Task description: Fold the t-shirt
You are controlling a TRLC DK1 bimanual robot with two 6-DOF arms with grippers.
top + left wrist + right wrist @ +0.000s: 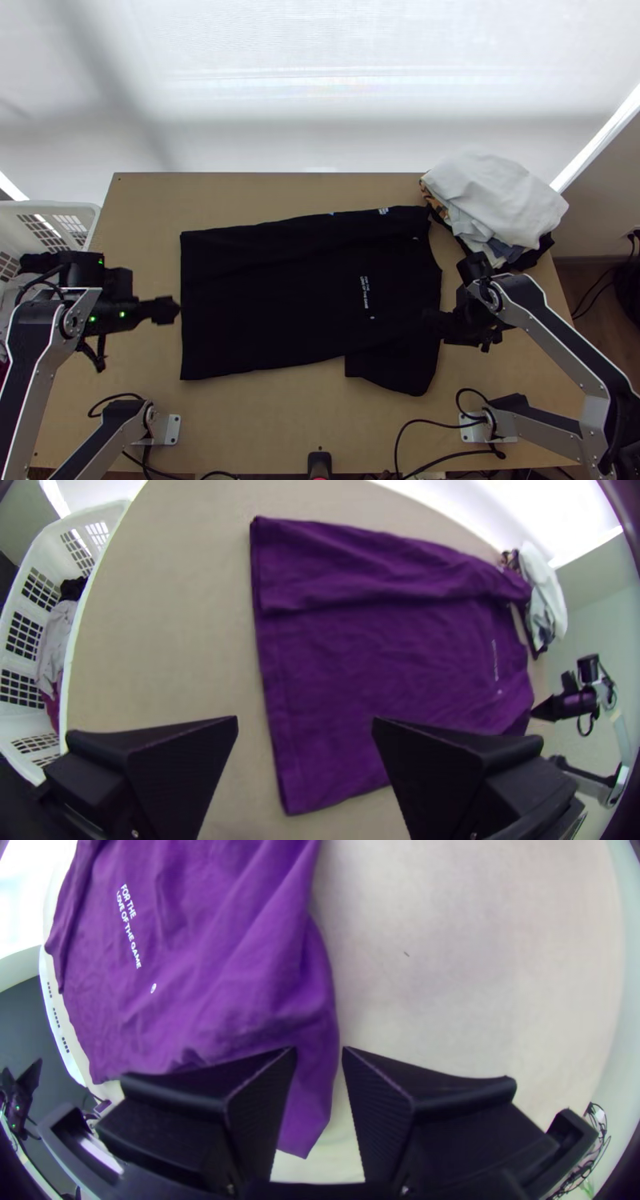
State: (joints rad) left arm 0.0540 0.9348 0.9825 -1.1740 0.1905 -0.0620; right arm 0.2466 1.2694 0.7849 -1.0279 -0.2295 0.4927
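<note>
The dark t-shirt lies flat on the table, its far side folded over in a long strip, hem at the left and a sleeve sticking out at the near right. Just off the hem is my left gripper; in the left wrist view the left gripper stands wide open beside the shirt. Over the shirt's right end is my right gripper. The right wrist view has the right gripper open by a narrower gap, with an edge of the shirt seen between its fingers.
A pile of clothes with a white cloth on top sits at the table's far right corner. At the left stands a white basket holding some cloth. Bare tabletop lies along the near side, with cables at the near edge.
</note>
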